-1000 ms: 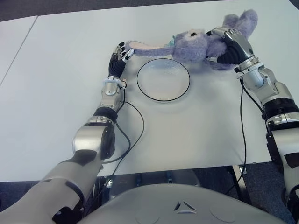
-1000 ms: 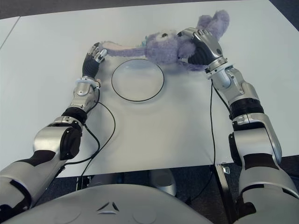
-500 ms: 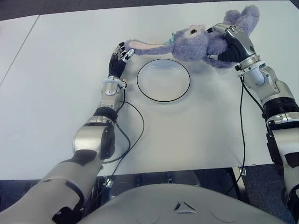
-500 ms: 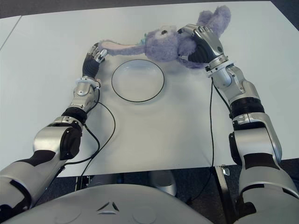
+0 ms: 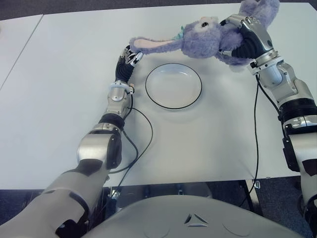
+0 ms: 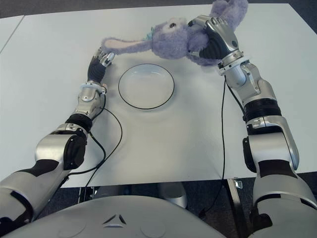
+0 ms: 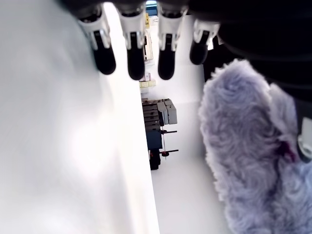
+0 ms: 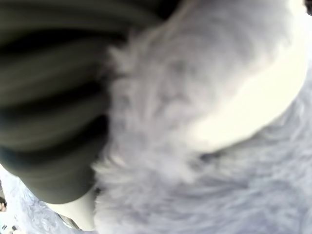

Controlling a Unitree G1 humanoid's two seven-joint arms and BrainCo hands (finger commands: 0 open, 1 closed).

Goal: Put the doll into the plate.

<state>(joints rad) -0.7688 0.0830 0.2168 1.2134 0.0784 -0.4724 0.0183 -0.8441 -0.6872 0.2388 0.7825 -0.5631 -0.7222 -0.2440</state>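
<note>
our right hand [image 5: 247,42] grips the soft, light doll [image 5: 205,42] mid-body near the table's far edge; floppy ear droops beside the straight-fingered, empty left hand [image 5: 128,58]; plate [image 5: 173,85] waits.

Legible text: none.
Labels, brands: none readable on any surface.
Numbers, signs: none readable.
Embossed triangular mark on the grey robot torso cover [image 5: 195,219]: a shape only, no characters.
</note>
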